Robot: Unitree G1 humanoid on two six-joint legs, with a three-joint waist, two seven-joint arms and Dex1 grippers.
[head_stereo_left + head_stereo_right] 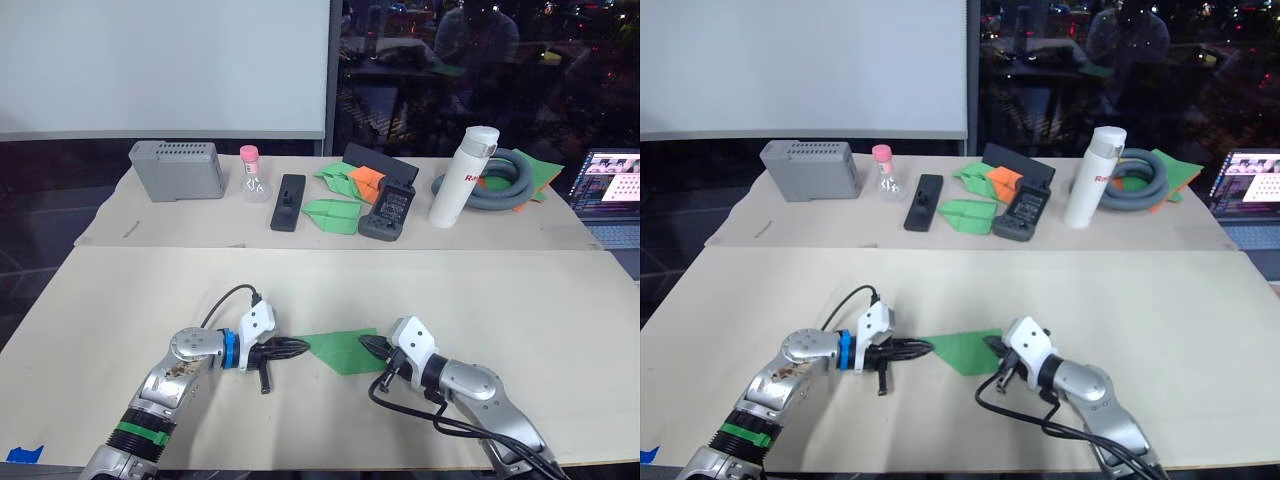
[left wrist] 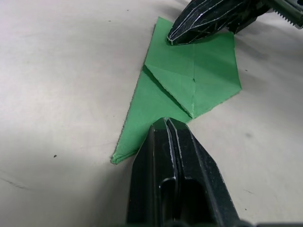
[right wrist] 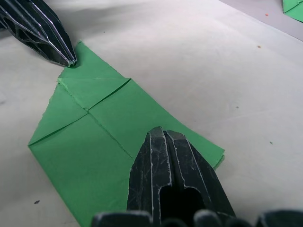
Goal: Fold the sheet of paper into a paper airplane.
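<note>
**Between the two grippers: a green wedge pinned at one end**

Near the front edge of the cream table, the sheet of paper lies flat, folded into a pointed wedge. Its long axis runs from nine o'clock to three o'clock, nose toward nine. The left gripper is moving at that nose, fingers pressed together with nothing between them, tips touching the point. The right gripper comes in from three o'clock, likewise closed and empty, its tips resting on the wide end. Both arms are equally near. The next crease probably folds along this axis, so the right tip must hold its end steady.
</note>
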